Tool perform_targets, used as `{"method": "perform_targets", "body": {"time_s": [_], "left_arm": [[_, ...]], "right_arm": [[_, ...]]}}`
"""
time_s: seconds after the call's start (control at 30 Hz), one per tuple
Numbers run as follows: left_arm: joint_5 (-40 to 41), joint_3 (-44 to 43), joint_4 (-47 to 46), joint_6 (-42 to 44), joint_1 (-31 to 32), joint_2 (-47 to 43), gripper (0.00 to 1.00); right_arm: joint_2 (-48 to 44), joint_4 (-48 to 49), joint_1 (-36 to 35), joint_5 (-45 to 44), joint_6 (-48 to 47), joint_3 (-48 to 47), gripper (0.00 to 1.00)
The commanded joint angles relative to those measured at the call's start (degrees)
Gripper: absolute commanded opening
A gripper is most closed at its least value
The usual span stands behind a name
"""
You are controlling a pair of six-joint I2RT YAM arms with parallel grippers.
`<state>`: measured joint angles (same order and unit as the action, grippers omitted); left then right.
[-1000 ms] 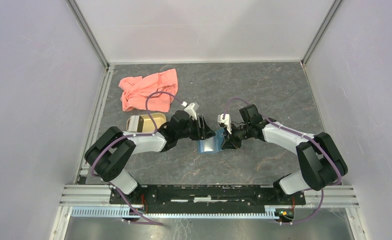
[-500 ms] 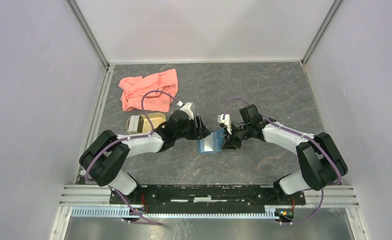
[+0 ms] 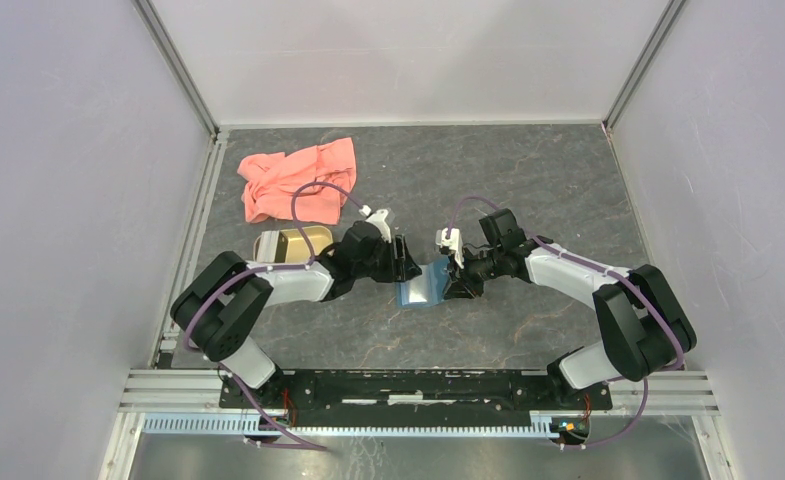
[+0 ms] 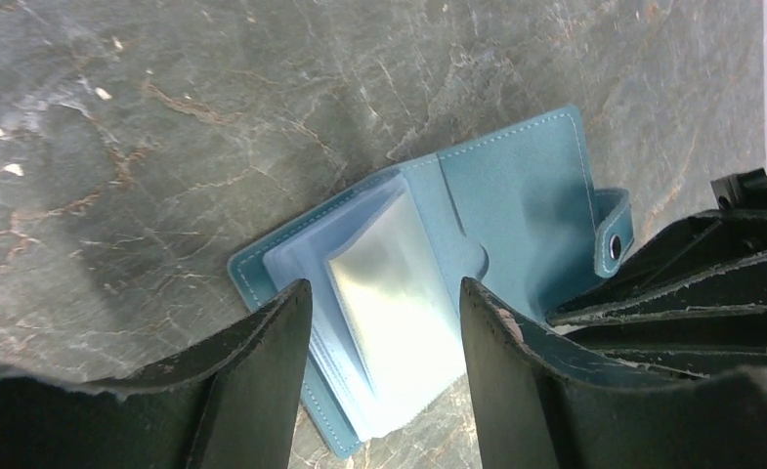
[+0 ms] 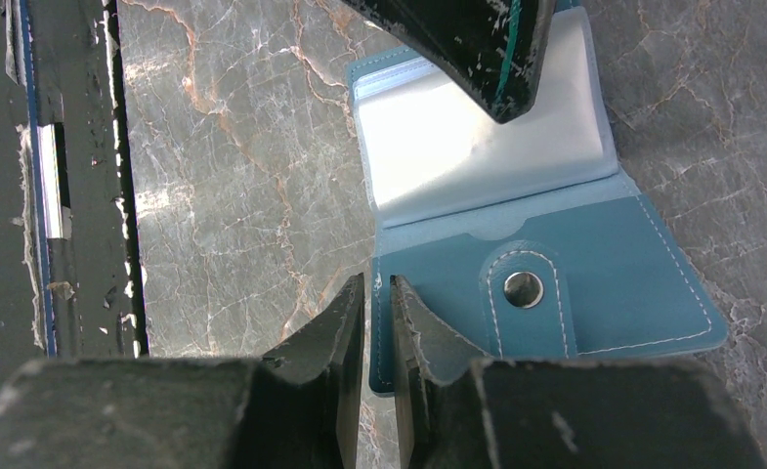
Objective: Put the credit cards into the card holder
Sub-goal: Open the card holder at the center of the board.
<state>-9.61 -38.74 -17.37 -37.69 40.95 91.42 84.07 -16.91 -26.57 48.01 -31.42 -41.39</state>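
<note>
The right gripper (image 5: 377,327) pinches the edge of the open teal wallet (image 5: 604,283) in nearly closed jaws, while the left gripper (image 4: 384,332) hangs wide open and empty, the wallet's clear sleeves (image 4: 399,274) showing between its jaws.

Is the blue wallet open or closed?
Open. The card holder is spread apart, its clear sleeves showing and its snap tab undone.

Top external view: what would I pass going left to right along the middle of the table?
tan dish → left gripper, jaws open → card holder, lying open → right gripper, pinching the holder's edge.
</note>
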Motion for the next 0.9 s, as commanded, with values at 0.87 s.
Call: {"method": "perform_targets", "body": {"time_s": [0.87], "left_arm": [[-17.4,2.8,-31.0,-17.2,2.9,7.5,0.56]], "right_arm": [[-3.7,-6.1,3.3,5.5,-7.0,-3.3,0.24]]}}
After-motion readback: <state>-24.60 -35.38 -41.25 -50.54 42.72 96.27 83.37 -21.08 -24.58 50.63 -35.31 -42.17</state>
